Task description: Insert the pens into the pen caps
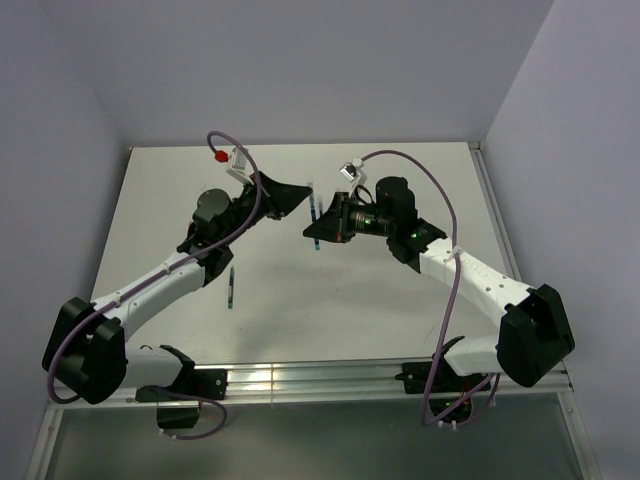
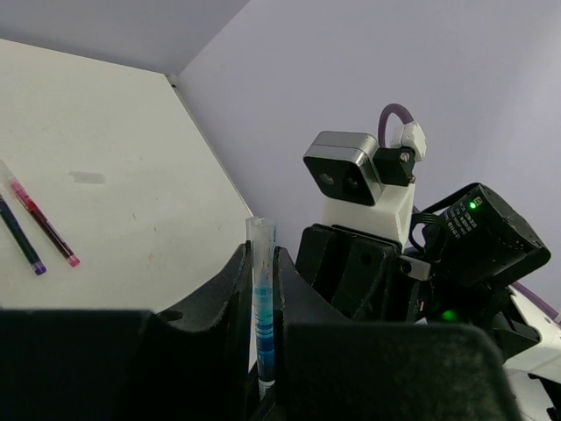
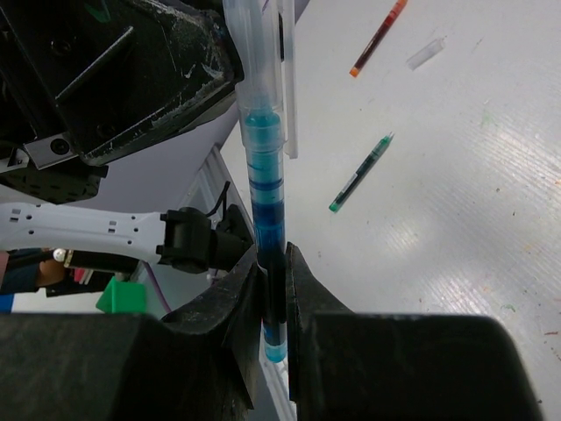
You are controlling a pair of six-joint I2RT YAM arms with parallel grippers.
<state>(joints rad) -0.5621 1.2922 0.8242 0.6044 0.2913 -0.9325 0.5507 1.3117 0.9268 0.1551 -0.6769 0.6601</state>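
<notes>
White table (image 1: 400, 300); arms (image 1: 160, 280) raised inward, fingers (image 3: 226, 309) gripping blue pen (image 3: 266, 202), cap (image 3: 250, 53).

You can't see the top of the clear cap (image 3: 252, 53): the right wrist view's upper edge cuts it off. The fingers of the right gripper (image 3: 273, 260) hide part of the blue pen (image 3: 266, 197). Overhead, their joint is too small to judge.

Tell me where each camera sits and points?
Top external: above and behind, looking down on the table; both arms show.
Left wrist: on the left arm, looking past the left tool at the right arm.
Right wrist: on the right arm, past the right tool at the table.
Both wrist views share the light blue pen and pen cap.
</notes>
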